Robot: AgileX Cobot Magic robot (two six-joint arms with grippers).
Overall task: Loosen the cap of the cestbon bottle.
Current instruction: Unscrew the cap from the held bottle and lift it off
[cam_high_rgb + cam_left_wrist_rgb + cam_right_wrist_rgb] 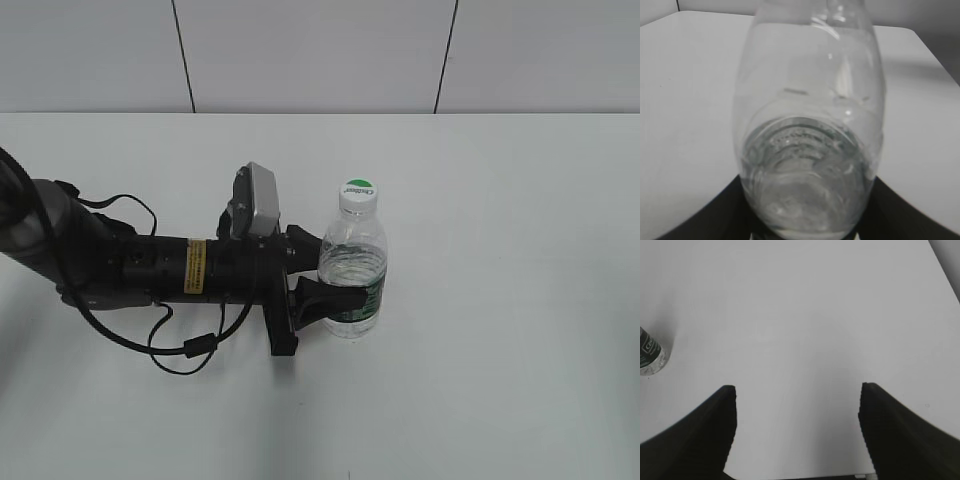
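Observation:
The cestbon bottle stands upright on the white table, clear with a dark green label band low on its body. Its white cap with a green half-circle sits on top. My left gripper reaches in from the left and is shut on the bottle's lower body, one finger on each side. The left wrist view is filled by the clear bottle between the black jaws. My right gripper is open and empty over bare table; the bottle's base shows at that view's left edge.
The left arm with its black cable lies low across the left of the table. A panelled white wall runs behind the table's far edge. The right arm is out of the exterior view.

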